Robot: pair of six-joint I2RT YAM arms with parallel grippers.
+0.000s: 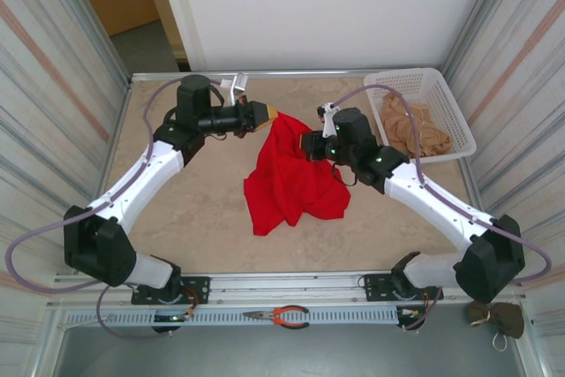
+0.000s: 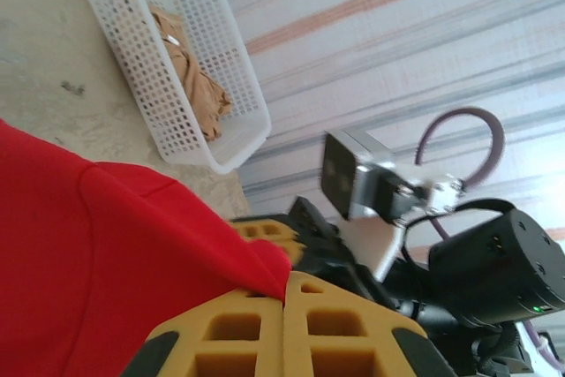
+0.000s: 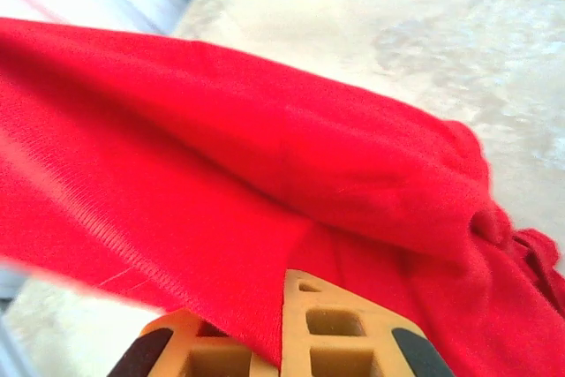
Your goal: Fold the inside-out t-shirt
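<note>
Your left fingers [image 2: 340, 328] were clenched on the far edge of the inside-out t-shirt [image 1: 296, 184], your right fingers [image 3: 344, 328] clenched on it just to the right. Its length hung from them toward the near side, bunched on the desk [image 1: 194, 218].

t-shirt [image 1: 293, 178]: bright red, plain on every face showing
table [image 1: 203, 209]: beige, faintly marbled with paler cloudy veins
basket [image 1: 462, 134]: white, open grid mesh
garment in basket [image 1: 413, 128]: tan-beige, plain
left gripper [image 1: 267, 114]: yellow-orange fingers, black at the outer corners
right gripper [image 3: 284, 278]: yellow-orange fingers, black corners
left arm [image 1: 146, 178]: white shell, black joints
right arm [image 1: 433, 192]: white shell, black joints, small green lights
cables [image 1: 26, 253]: dull mauve
pliers [image 1: 281, 315]: red-orange handles, dark jaws
side walls [image 1: 53, 86]: grey-white stripes, pale reddish band
pouch [image 1: 497, 318]: brown
</note>
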